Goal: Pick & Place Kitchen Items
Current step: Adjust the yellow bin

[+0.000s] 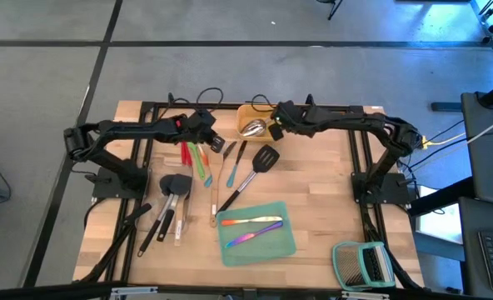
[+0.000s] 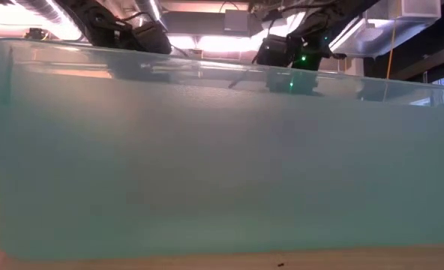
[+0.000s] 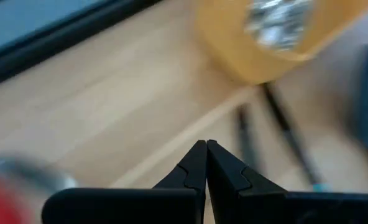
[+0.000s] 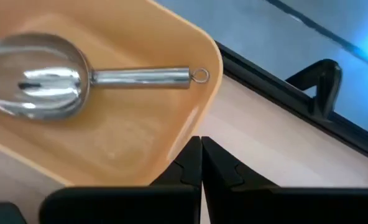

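Observation:
A steel scoop [image 4: 41,81] lies in the yellow tray [image 1: 248,112] at the table's far middle. My right gripper [image 4: 201,140] hovers shut over that tray's right rim. My left gripper [image 3: 206,144] hangs shut just left of the tray, above bare wood. Red- and green-handled tools [image 1: 196,158], a blue-handled tool [image 1: 233,169], a black slotted turner [image 1: 264,158], black spatulas [image 1: 175,185] and a wooden spoon [image 1: 214,202] lie on the table. Iridescent cutlery [image 1: 252,227] lies in the teal tray [image 1: 230,250].
A green-framed slatted rack [image 1: 363,264] sits at the near right corner. The teal tray's wall [image 2: 207,165] fills the low view. Bare wood [image 1: 321,192] lies right of the turner. Black frame rails [image 1: 359,167] run along the table's sides.

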Controlling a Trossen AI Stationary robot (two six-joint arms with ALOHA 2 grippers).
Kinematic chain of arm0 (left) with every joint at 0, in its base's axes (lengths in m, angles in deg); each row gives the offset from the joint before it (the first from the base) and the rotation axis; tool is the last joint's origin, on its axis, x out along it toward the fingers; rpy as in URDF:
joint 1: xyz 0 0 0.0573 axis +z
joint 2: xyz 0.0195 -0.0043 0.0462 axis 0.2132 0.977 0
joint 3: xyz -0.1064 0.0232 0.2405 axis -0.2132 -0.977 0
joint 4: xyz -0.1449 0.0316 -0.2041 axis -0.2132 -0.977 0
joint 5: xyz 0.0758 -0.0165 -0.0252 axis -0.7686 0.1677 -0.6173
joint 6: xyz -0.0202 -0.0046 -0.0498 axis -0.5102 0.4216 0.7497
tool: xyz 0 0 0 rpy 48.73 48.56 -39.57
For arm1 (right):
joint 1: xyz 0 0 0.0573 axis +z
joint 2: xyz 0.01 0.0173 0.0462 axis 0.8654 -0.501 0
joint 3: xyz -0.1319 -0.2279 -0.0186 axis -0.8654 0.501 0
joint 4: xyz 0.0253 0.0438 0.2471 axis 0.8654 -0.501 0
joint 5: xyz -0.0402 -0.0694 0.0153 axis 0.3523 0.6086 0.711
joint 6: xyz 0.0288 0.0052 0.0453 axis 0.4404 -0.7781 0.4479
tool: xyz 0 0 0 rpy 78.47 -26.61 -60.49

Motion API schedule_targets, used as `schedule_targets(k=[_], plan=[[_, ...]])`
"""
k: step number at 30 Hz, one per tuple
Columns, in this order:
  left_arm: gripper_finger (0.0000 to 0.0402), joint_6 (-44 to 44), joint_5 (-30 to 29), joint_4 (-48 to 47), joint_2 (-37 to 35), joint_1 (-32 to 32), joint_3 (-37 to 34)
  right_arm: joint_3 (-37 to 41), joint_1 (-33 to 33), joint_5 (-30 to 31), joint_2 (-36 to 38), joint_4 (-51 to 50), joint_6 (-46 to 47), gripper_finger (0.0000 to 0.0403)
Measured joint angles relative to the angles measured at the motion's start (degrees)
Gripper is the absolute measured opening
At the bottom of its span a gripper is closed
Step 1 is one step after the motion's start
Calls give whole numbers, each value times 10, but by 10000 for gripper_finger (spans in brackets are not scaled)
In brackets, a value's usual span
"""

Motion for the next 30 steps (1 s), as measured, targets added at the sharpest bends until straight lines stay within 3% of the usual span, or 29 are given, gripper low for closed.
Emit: schedule_targets(k=[4, 9, 20, 30], plan=[[2, 19, -64, -55, -37, -5, 0, 0, -20, -12, 0, 14, 0, 1], [2, 22, -87, -81, -64, -31, 0, 0, -38, -11, -4, 10, 11, 1], [3, 19, -86, -80, -84, -65, 0, 1, -47, -88, -94, 32, 16, 1], [2, 46, -83, -140, -84, -70, 0, -3, -38, -138, -104, 119, 1, 1]])
